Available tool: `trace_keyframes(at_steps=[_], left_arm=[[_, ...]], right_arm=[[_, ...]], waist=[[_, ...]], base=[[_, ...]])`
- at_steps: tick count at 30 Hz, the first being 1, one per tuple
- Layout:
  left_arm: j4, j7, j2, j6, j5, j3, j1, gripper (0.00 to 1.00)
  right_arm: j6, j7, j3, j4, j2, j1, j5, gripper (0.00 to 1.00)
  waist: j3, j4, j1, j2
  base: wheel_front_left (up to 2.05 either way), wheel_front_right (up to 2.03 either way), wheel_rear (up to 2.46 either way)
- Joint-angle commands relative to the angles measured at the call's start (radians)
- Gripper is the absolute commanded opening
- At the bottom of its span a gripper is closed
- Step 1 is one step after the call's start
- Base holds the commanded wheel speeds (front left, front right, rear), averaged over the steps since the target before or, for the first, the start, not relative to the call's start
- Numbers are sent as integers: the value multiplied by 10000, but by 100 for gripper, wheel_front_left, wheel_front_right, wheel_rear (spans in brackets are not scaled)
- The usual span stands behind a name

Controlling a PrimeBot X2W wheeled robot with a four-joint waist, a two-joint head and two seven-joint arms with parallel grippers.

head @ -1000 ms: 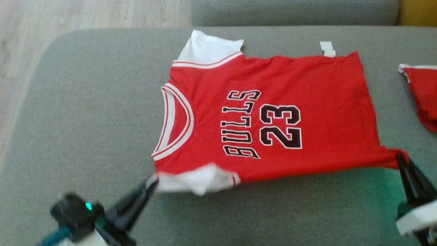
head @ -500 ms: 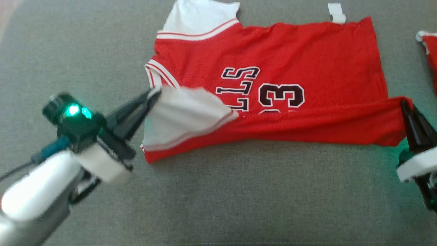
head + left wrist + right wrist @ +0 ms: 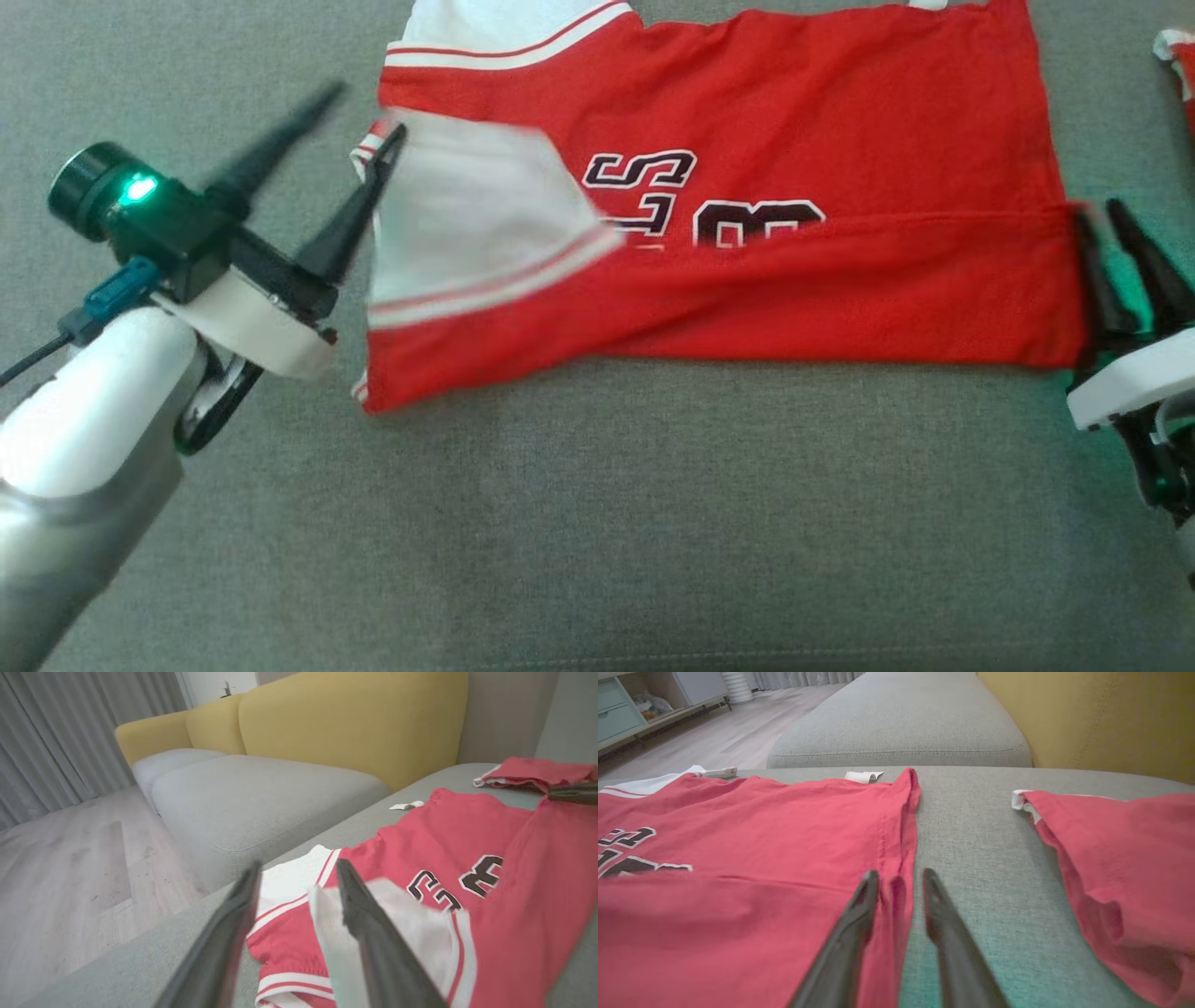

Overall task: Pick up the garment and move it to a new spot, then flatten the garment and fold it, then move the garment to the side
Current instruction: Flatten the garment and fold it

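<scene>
Here, folded red jersey (image 3: 794,308) lies on woven cushion (image 3: 653,523).

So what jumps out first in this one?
The red jersey with black lettering, lying on the grey cushion with its near edge folded up over the print. At its ends, the left gripper stands open beside the white sleeve and the right gripper open at the hem.

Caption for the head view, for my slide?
Left gripper and right gripper, open, flank a half-folded red jersey.
</scene>
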State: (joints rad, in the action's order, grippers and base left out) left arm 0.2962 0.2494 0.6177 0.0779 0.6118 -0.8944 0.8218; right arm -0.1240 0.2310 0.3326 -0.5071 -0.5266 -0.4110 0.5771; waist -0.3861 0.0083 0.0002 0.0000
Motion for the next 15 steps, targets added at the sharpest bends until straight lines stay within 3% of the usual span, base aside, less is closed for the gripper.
trace_keyframes(at_steps=[1, 7, 15], left_arm=[[-128, 84, 313, -151, 130, 612, 53, 100], [-512, 119, -518, -1632, 562, 1409, -2001, 100], [-446, 64, -1407, -2191, 1505, 1802, -4513, 100]], right_arm=[[-67, 151, 151, 143, -224, 38, 95, 100], [-67, 287, 148, 72, -119, 295, 300, 100], [-67, 305, -63, 347, 174, 841, 159, 100]], waist=[[62, -16, -2, 0], [437, -10, -2, 0], [859, -110, -2, 0]], base=[[0, 0, 0], [0, 0, 0], [0, 0, 0]])
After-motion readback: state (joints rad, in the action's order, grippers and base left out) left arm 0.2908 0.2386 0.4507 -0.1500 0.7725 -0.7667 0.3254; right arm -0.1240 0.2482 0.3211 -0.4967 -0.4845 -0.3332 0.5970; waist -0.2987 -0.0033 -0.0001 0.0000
